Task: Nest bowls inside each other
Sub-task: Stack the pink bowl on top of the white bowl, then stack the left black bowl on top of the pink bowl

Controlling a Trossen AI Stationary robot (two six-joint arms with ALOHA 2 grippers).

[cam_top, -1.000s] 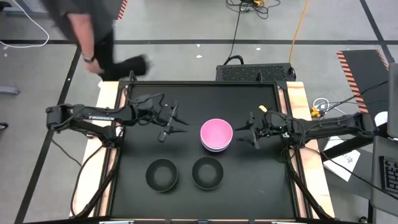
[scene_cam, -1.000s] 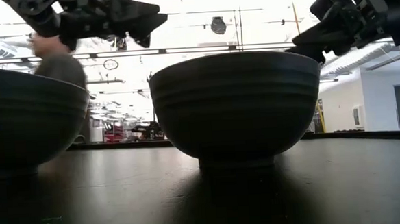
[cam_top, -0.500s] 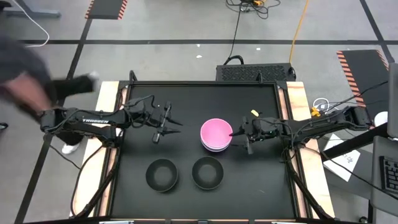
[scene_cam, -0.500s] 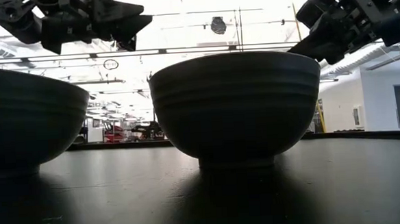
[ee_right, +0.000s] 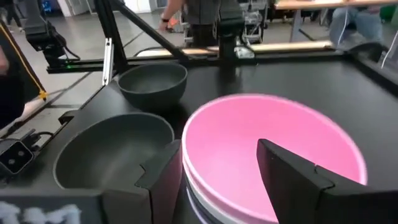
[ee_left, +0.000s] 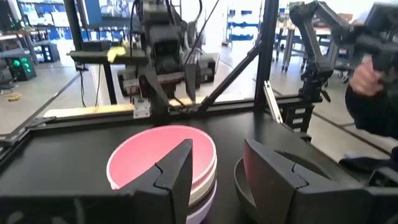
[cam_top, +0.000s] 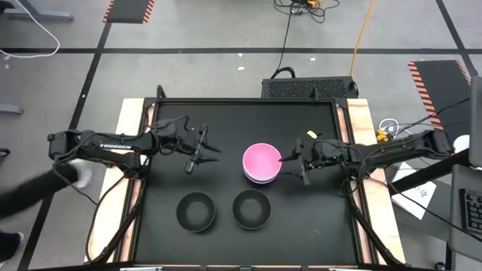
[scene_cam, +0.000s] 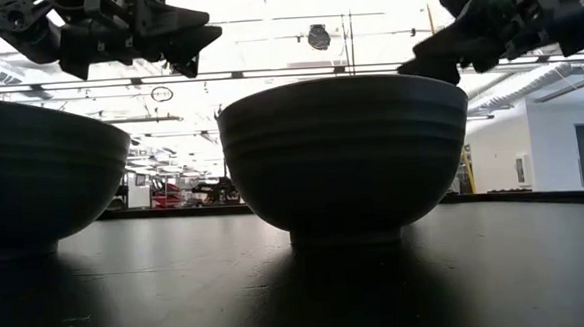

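A pink bowl (cam_top: 262,159) sits on top of a stack at the table's middle, with white and lavender rims showing beneath it (ee_right: 205,199). Two black bowls (cam_top: 196,211) (cam_top: 251,208) stand upright near the front edge, and fill the low view (scene_cam: 343,151) (scene_cam: 42,167). My left gripper (cam_top: 205,156) hovers open to the left of the stack (ee_left: 158,158), well apart from it. My right gripper (cam_top: 292,165) is open just right of the pink bowl's rim (ee_right: 273,155), above the table. No third black bowl shows apart.
The black mat's raised frame (cam_top: 343,113) borders the work area, with wooden strips at either side. A dark box (cam_top: 309,86) sits beyond the far edge. Free mat lies at the far side and at the near right corner. A person's legs (cam_top: 22,196) show left of the table.
My right gripper moved a little left toward the pink bowl and rose slightly. My left gripper drew back a little toward the table's left edge. The bowls stayed put. A person walked from the far left corner round to the table's left side.
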